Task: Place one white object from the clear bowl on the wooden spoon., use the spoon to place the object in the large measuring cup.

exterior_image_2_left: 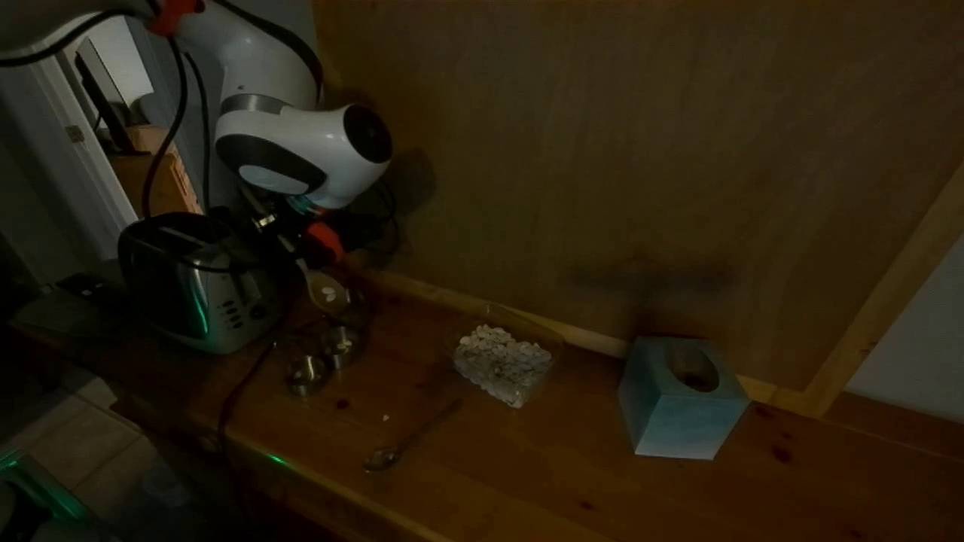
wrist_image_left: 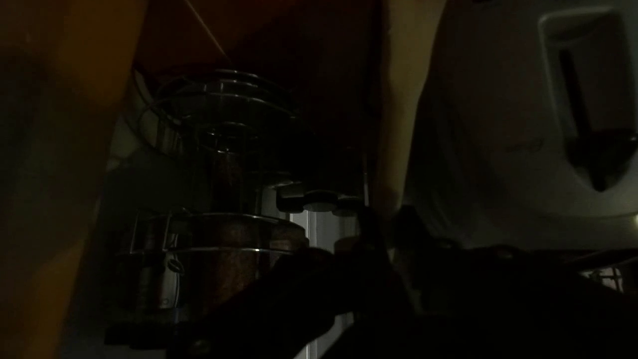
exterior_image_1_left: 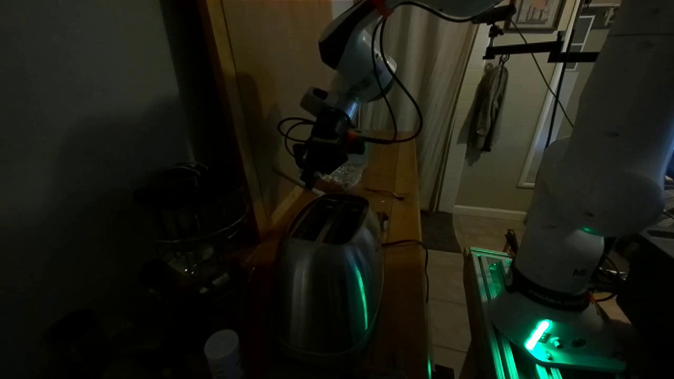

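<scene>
1. The black two-fingered gripper [wrist_image_left: 389,224], at the lower centre of the wrist view, is closed about the handle of a pale wooden spoon [wrist_image_left: 407,89]; the handle runs upward from it to the top edge of the frame;
2. in an exterior view, left of centre, the spoon's bowl carries small flat white pieces [exterior_image_2_left: 328,294]; it partly overlaps a dim round metal cup [exterior_image_2_left: 357,307], and I cannot tell whether it is directly above;
3. lower in that frame stand a shiny middle cup [exterior_image_2_left: 343,361], pale bits inside, and a shiny front cup [exterior_image_2_left: 305,388];
4. near the centre sits a clear rectangular container [exterior_image_2_left: 531,328] heaped with similar white pieces; at its lower left a metal teaspoon [exterior_image_2_left: 398,449] lies on the brown wooden table [exterior_image_2_left: 640,497];
5. right of centre is a pale blue box with an oval opening [exterior_image_2_left: 685,418]; a silver metal toaster [exterior_image_1_left: 331,295] shows in both exterior views.
</scene>
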### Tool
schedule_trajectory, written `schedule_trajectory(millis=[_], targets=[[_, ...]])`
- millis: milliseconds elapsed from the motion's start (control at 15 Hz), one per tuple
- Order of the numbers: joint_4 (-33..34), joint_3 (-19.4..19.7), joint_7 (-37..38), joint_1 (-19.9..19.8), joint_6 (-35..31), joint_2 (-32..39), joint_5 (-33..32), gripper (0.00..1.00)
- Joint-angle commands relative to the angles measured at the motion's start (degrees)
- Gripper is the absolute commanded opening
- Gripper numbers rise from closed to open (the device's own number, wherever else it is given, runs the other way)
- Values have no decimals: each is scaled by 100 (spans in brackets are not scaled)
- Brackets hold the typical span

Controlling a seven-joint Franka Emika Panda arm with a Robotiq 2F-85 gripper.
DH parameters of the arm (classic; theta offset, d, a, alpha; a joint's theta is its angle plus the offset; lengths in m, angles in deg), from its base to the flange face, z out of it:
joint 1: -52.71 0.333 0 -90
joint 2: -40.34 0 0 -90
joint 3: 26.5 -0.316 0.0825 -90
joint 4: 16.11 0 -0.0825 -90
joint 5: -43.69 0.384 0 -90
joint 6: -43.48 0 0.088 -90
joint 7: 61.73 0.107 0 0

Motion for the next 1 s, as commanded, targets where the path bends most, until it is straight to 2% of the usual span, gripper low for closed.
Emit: schedule_trajectory(millis=[0,933], targets=[[15,30,-391,-34,214,52,325,4],[167,136,-1082,-185,251,359,1137,4]])
